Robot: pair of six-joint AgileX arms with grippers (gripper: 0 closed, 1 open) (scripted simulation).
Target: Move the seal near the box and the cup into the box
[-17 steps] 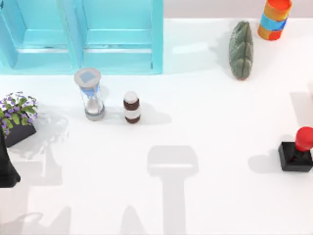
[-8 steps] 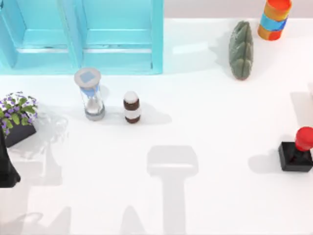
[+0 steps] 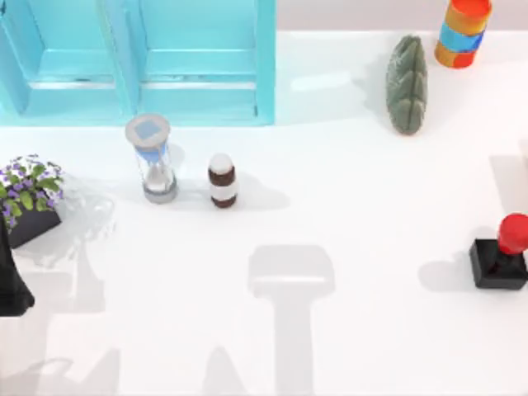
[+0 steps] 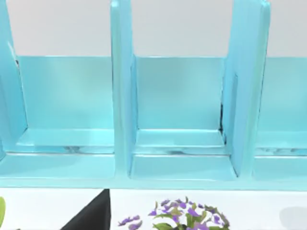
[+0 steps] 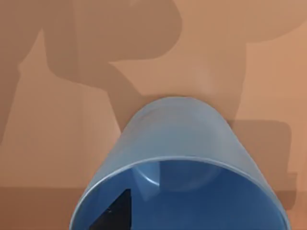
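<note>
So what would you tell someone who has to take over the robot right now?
Left gripper: parked at the table's left edge, by the plant, holding nothing that shows.
Right gripper: seems to hold the cup, one of its fingers inside the rim, over a brown surface.
Seal: upright at the table's right edge, far from the box.
Done: the cup looks picked up.
Left: put the cup into the box, then move the seal near the box.
</note>
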